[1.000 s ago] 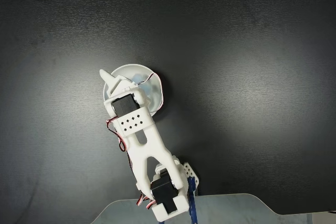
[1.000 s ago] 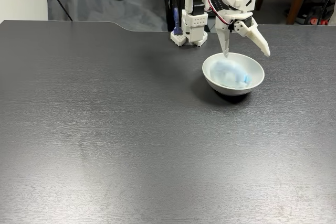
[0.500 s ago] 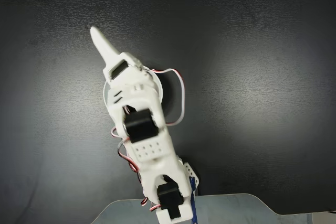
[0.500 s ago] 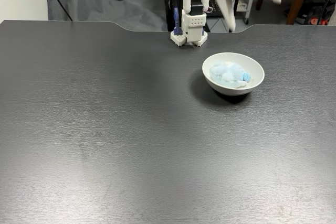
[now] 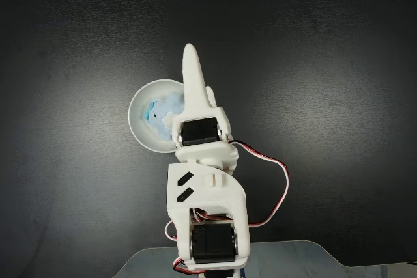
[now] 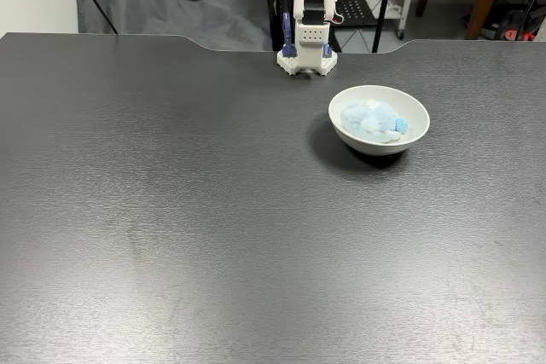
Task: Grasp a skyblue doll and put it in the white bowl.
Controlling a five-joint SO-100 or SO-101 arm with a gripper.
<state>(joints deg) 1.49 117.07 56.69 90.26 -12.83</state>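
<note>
The skyblue doll is lying inside the white bowl, at two o'clock on the bench; the tool is carrying nothing, its opening unclear. Task looks complete.

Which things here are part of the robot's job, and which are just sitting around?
Part of the job:
- skyblue doll, lying inside the bowl
- white bowl, on the dark table
- gripper, raised up, holding nothing

Just sitting around:
- dark table
- grey cloth behind the table
</note>
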